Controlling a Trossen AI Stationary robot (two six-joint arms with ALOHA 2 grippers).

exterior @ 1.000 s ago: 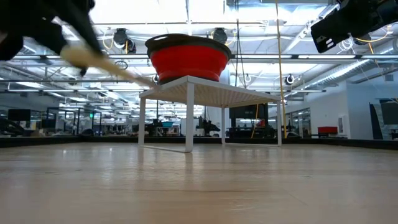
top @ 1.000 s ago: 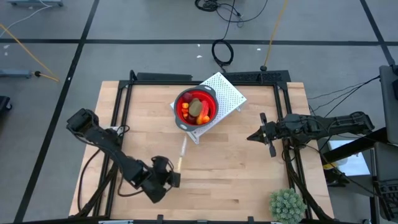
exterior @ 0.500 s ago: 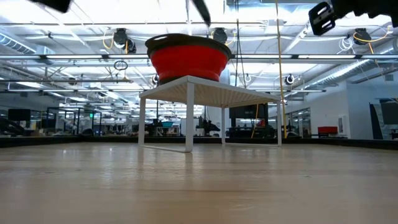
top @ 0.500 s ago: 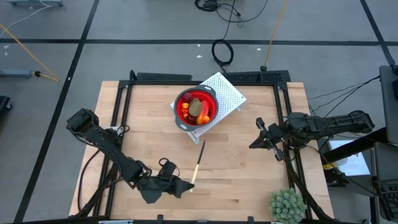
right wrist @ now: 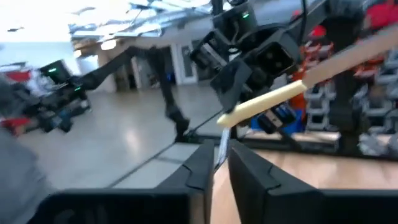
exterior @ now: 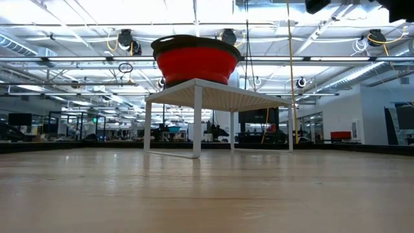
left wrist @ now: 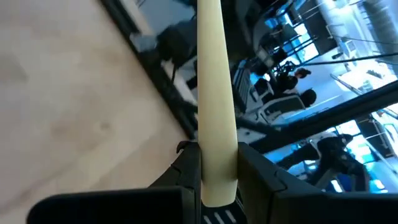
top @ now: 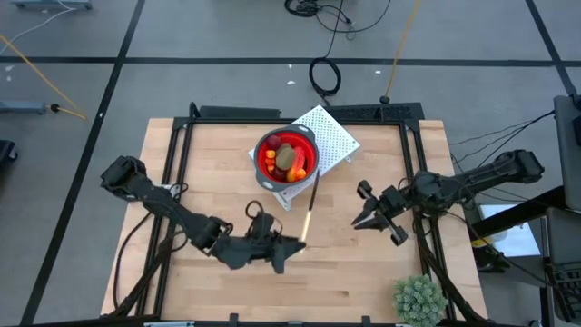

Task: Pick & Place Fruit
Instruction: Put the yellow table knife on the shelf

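The fruit [top: 286, 160], small orange, dark red and olive-brown pieces, lies heaped inside the red bowl [top: 306, 148], which stands on a white perforated stand [top: 334, 133] at the far middle of the wooden table [top: 218, 163]. In the low view only the red bowl's [exterior: 195, 63] outer wall and the stand [exterior: 213, 96] with its legs show; the fruit inside is hidden there, and it can be seen only from above. Just in front of the bowl, a cream-handled knife [top: 308, 213] is held up in the air by the left gripper [top: 289, 247], whose fingers are clamped narrowly on the lower end of the handle; the knife's far end reaches almost to the bowl's near rim. The left wrist view shows this grip closely: the cream handle [left wrist: 212, 99] stands straight up between the two dark fingers [left wrist: 256, 177], pressed on both sides. The right gripper [top: 367, 211] hovers over the table to the right of the knife and apart from it, pointing toward it, its fingers nearly closed with only a thin gap and nothing between them. The right wrist view looks past those fingers [right wrist: 247, 174] at the left arm with the knife [right wrist: 264, 102] slanting across. A spiky green plant ball [top: 418, 300] sits at the table's near right corner, well apart from everything else.
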